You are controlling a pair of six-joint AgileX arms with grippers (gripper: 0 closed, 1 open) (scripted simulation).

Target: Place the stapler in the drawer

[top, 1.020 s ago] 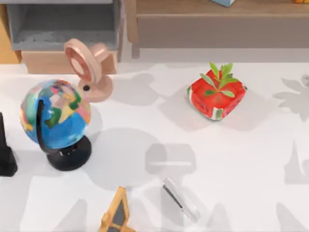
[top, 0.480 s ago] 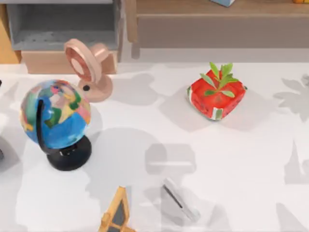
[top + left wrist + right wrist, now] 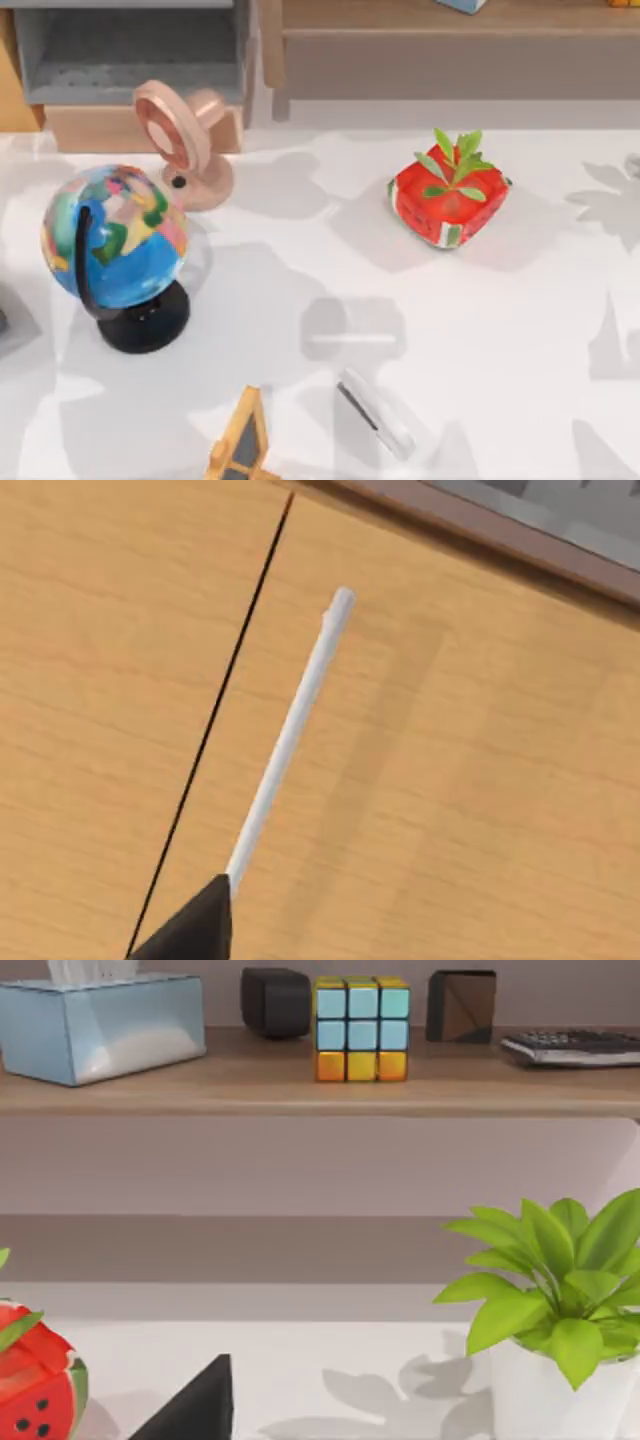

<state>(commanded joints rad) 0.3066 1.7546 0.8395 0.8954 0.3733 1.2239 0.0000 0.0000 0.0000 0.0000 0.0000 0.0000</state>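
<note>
One stapler point(image 3: 375, 412) is left flat near the table's front edge, ungrasped; drawer point(image 3: 130, 60) is seen open at rear left; neither gripper's opening can be told.

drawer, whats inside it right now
In the top view the drawer stands open at the table's back left, showing a bare grey floor and walls. The pink fan covers part of its front panel. The stapler lies on the table near the front edge.

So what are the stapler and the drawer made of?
The stapler looks like glossy whitish-grey plastic or metal, hard to tell which: its top shines, with a thin dark strip along it. The drawer seems to be wood in front, going by the light tan panel, with matte grey inner walls, maybe painted board.
</note>
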